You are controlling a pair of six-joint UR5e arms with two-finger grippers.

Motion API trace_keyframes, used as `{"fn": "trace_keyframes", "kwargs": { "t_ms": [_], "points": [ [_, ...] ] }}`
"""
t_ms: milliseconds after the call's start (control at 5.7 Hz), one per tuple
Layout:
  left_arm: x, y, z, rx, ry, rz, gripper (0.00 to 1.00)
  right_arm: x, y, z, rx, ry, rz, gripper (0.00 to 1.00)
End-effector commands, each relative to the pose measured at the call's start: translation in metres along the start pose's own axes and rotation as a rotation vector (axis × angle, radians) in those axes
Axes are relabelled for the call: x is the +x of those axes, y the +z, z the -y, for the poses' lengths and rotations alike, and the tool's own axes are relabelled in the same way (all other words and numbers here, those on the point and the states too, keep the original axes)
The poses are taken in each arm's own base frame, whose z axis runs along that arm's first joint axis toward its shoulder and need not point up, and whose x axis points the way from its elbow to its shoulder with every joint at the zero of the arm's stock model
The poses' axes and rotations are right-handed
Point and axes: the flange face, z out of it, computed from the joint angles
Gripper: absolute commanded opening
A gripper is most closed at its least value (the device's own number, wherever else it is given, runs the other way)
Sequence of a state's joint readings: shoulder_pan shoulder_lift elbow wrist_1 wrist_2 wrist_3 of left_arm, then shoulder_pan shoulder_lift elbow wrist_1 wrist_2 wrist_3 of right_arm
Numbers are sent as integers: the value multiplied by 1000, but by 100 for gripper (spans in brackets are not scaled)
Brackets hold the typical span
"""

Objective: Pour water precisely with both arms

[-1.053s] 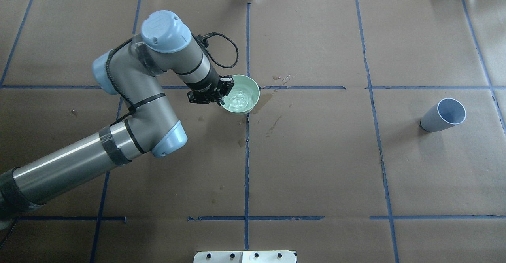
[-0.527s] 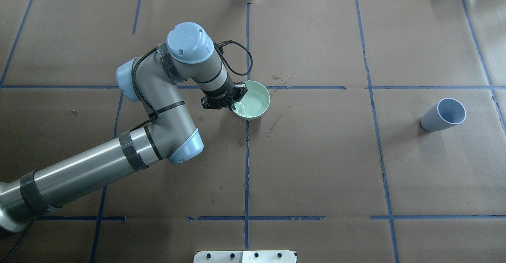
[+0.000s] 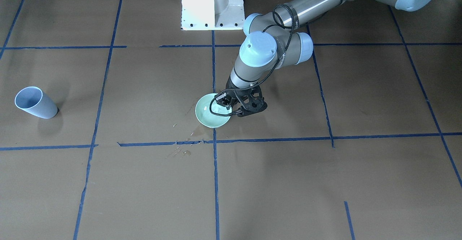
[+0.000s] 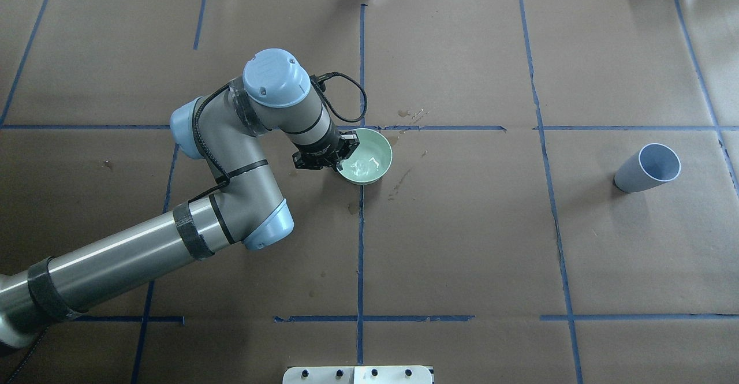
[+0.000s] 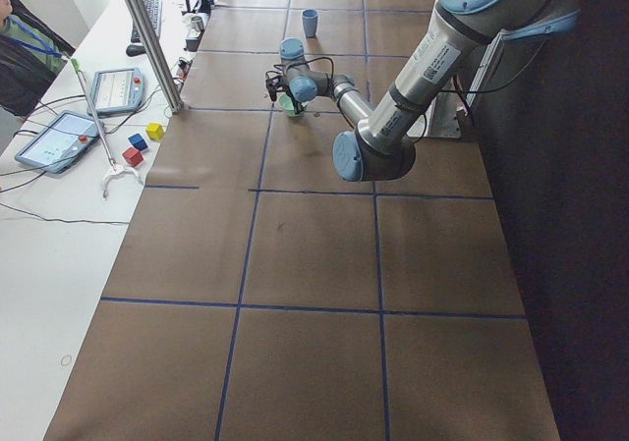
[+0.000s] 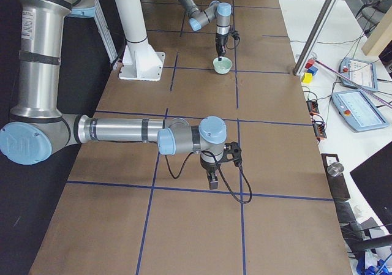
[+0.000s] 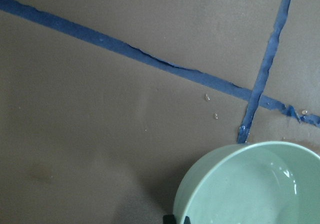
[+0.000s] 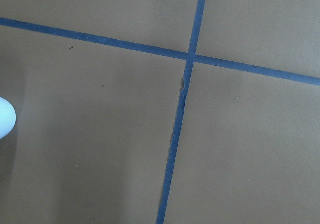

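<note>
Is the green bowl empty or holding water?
Holding water: glossy ripples glint inside the green bowl, whose rim the left gripper pinches.

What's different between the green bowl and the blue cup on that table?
The green bowl is wide and shallow; the blue cup is tall and narrow. The left claw grips the green bowl's rim; the blue cup stands alone, untouched. The green bowl holds water; the blue cup's contents I cannot tell. Both are open-topped.
</note>
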State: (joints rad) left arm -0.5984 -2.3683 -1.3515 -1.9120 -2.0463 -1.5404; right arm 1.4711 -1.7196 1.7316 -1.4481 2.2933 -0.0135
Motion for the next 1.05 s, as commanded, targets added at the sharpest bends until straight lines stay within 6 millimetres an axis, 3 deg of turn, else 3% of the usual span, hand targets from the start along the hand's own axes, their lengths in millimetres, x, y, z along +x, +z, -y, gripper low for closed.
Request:
{"fn": "trace_keyframes", "kwargs": {
  "t_ms": [0, 176, 351, 527, 702, 878],
  "points": [
    [-3, 3, -1, -3, 2, 1, 17, -1, -1, 0, 3, -1, 0, 100],
    [-3, 3, -1, -3, 7, 3, 44, -2, -2, 1, 4, -2, 0, 100],
    [-3, 2, -1, 0, 4, 4, 77, -2, -2, 1, 4, -2, 0, 100],
    [-1, -12, 5, 21, 4, -12, 96, -5, -6, 6, 14, -13, 0, 100],
    [-20, -38, 22, 43, -3, -22, 99, -8, -9, 10, 24, -32, 0, 100],
    [-78, -58, 29, 40, 135, -12, 100, -11, -13, 13, 51, -42, 1, 100]
  ]
}}
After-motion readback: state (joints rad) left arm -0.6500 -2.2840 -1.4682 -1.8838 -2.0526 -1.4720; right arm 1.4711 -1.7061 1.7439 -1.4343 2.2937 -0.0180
